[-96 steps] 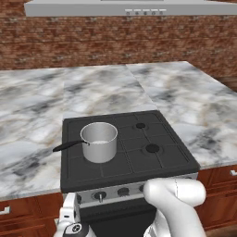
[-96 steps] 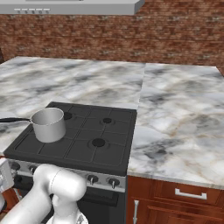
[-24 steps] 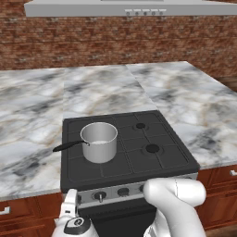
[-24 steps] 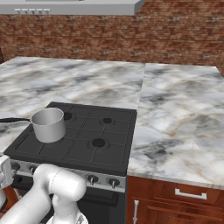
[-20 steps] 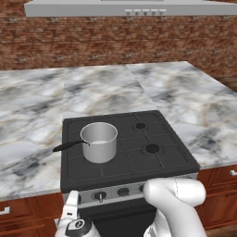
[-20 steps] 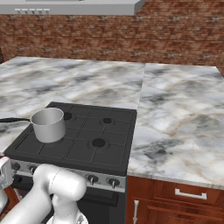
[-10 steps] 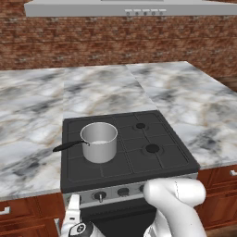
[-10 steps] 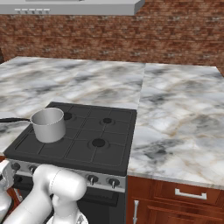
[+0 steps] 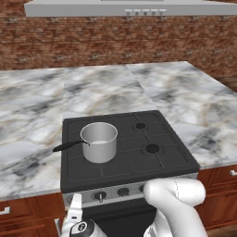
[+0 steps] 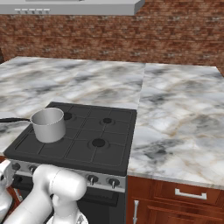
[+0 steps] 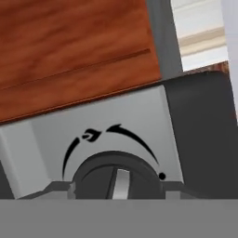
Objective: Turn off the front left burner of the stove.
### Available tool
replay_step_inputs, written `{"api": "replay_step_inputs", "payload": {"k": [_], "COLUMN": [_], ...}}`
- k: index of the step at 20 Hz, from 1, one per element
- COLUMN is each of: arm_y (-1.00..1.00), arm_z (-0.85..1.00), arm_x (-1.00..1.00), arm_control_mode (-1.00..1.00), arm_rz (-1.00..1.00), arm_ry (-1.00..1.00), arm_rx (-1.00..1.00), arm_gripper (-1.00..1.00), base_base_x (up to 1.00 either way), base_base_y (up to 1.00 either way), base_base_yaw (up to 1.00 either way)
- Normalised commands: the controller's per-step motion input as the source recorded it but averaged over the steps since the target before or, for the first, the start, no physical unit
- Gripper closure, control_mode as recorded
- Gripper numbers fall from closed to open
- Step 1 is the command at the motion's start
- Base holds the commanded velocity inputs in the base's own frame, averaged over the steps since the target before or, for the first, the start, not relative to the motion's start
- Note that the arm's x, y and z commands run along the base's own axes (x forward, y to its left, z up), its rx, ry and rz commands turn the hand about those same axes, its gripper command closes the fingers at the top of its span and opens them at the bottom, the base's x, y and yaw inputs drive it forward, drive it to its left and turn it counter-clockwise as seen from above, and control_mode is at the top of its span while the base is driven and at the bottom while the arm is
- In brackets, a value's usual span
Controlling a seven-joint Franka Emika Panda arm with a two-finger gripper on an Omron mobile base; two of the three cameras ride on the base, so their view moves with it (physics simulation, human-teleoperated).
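Note:
The stove is a black cooktop with a silver control strip and dark knobs along its front. A steel pot stands on the front left burner. My gripper is low at the strip's left end. Up close in the hand view, a round dark knob with a pale pointer sits on the silver panel under a black arc mark. My gripper has a finger pressed against each side of the knob, so it is shut on it. From the right base view my gripper shows at the stove's left corner.
Marble counter runs on both sides of the stove, and a brick wall and a grey range hood stand behind. Brown wood cabinet fronts lie below the counter, close to my hand. My white arm covers part of the oven front.
My hand has stayed at the left end of the control strip. Its white finger has shifted slightly to the right there, as the hand rolls. The pot and stove have not moved.

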Motion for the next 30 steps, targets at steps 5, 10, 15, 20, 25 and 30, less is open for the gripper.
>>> {"api": "replay_step_inputs", "payload": {"k": [5, 10, 15, 20, 25, 30], "arm_y": [0.06, 0.0, 0.0, 0.0, 0.0, 0.0], "arm_z": [0.0, 0.0, 0.02, 0.03, 0.18, 0.33], "arm_x": [0.0, 0.02, 0.1, 0.08, 0.18, 0.3], "arm_control_mode": [-1.0, -1.0, -1.0, -1.0, -1.0, -1.0], "arm_rz": [-0.06, -0.07, -0.06, -0.07, -0.08, -0.08], "arm_ry": [-0.05, -0.08, -0.08, -0.09, -0.05, -0.01], "arm_rx": [0.32, 0.37, 0.38, 0.4, 0.41, 0.43], "arm_gripper": [1.0, 1.0, 1.0, 1.0, 1.0, 1.0], "base_base_x": [0.0, 0.0, 0.0, 0.0, 0.0, 0.0], "base_base_y": [0.0, 0.0, 0.0, 0.0, 0.0, 0.0], "base_base_yaw": [0.0, 0.0, 0.0, 0.0, 0.0, 0.0]}}
